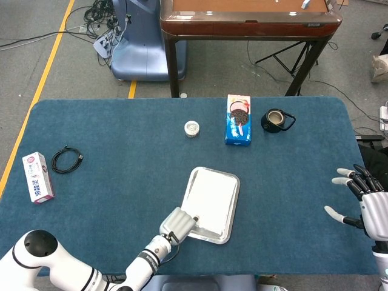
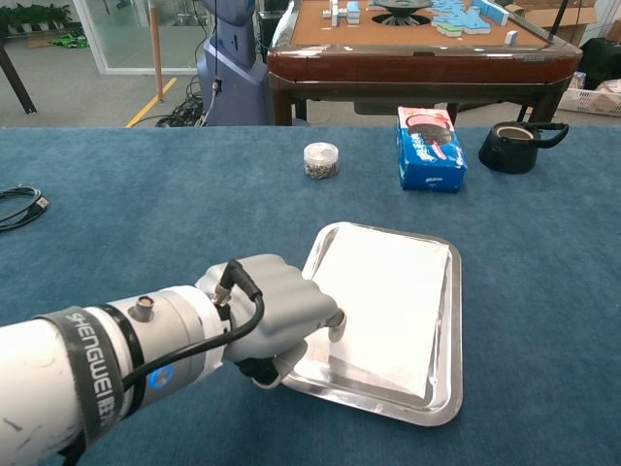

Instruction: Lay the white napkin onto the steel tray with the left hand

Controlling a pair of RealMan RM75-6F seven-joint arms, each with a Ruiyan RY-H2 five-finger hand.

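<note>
Lying at the far left of the head view, a white and red carton sits near the table edge with a coiled black cable just beside it to the right; lower centre-left, the left hand comes in from the bottom, its fingers curled in with a fingertip on the near-left corner of the white napkin, though whether it actually pinches the cloth I cannot tell; the napkin lies flat inside the steel tray, covering most of its floor, in the lower middle of both views; above the tray, in the upper middle, a small clear jar stands alone on the blue table; to its right a blue biscuit box lies flat, and just beyond that a dark teapot sits near the far edge; at the far right edge of the head view the right hand hovers with fingers spread apart, holding nothing, well apart from the tray.
</note>
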